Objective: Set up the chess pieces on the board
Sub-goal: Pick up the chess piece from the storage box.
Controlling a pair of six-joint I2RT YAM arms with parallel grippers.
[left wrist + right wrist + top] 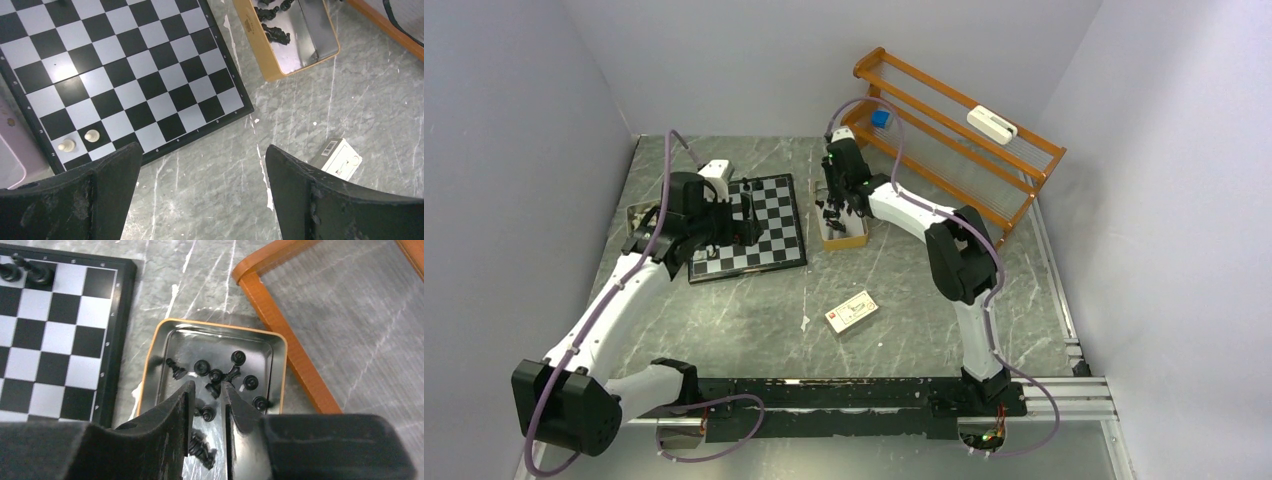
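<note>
Black pieces [215,376]: loose in the tin [150,371], directly under the right gripper's tips.
Pale pawns [92,135]: two, side by side on the board [125,75], just ahead of the left gripper.
Right gripper [207,386]: jaws drawn narrow, nothing between the tips.
Left gripper [202,150]: spread wide, holding nothing, above the board's near edge.
Rack [280,315]: orange wood, beyond the tin.
</note>
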